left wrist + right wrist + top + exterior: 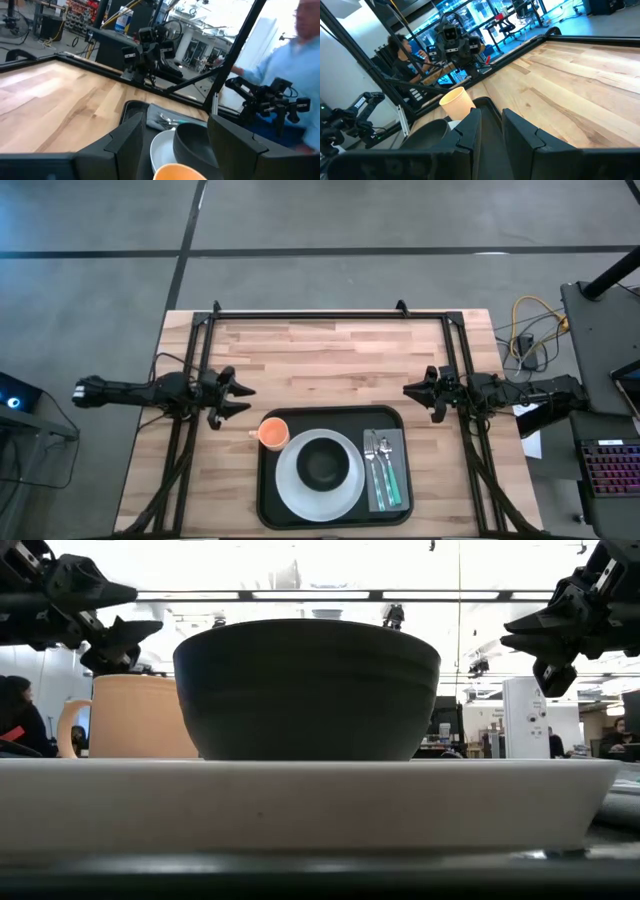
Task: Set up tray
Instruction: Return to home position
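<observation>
The black tray (268, 498) lies at the table's near edge. On it stands a white plate (300, 490) carrying a black bowl (323, 461). An orange cup (273, 432) sits in the tray's far left corner, and a grey napkin (398, 442) bearing cutlery (380, 465) lies on its right side. My left gripper (246, 399) hovers open just left of the cup, pointing right. My right gripper (406, 392) hovers beyond the tray's far right corner, pointing left, its fingers slightly apart. The low view shows bowl (305, 690), plate (300, 805) and cup (140, 718) close up.
Black frame rails (300, 314) run along the table's far edge and down both sides. Bare wood (330, 365) spreads over the table's far half. A person in a blue shirt (295, 65) stands beyond the table, and another sits behind it (402, 50).
</observation>
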You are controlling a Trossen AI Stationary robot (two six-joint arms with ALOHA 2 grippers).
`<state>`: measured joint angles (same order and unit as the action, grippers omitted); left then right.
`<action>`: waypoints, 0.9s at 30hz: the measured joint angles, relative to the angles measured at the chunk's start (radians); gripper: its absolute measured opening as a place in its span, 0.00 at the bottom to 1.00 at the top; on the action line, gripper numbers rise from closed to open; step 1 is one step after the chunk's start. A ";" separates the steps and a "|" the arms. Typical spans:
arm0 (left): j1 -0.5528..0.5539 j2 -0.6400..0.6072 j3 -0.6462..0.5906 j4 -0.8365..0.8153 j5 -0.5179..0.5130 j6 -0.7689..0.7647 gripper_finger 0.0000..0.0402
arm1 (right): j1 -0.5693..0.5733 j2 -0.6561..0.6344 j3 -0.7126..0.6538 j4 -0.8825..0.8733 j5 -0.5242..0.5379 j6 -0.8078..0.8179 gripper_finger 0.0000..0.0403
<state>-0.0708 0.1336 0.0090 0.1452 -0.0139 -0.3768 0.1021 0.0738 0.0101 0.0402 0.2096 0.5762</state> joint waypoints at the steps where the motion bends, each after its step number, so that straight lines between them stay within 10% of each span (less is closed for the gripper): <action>1: 0.000 0.007 0.000 0.000 0.000 0.000 0.50 | 0.000 0.000 0.000 0.000 0.000 0.000 0.17; 27: 0.000 0.183 0.000 0.000 0.000 0.000 0.50 | 0.000 0.000 0.000 0.000 0.000 0.000 0.17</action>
<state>-0.0705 0.3166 0.0090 0.1452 -0.0142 -0.3767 0.1024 0.0738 0.0101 0.0402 0.2096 0.5762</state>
